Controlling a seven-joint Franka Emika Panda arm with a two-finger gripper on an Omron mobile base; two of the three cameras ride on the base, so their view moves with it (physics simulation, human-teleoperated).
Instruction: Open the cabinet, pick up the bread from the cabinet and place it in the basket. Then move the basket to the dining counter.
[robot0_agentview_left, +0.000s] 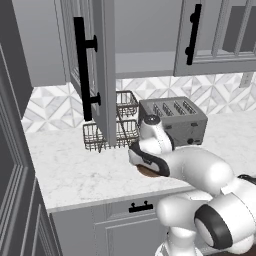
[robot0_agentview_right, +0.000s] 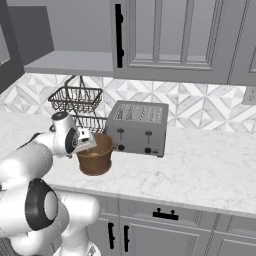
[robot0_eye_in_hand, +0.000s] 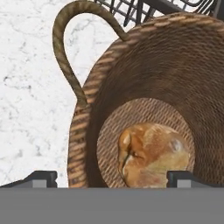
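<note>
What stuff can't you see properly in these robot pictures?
- Small tan-orange bread loaf: its lower edge is cut off at the bottom of the hand view.
- Round brown woven basket: left base view, mostly behind the white arm.
- Black wire two-tier rack: left base view, partly behind the open gray cabinet door.

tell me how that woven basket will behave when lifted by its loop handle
The basket looks stiffly woven, so it should hold shape. Held by the side handle, it would probably tilt. The bread lies loose inside and may roll.
</note>
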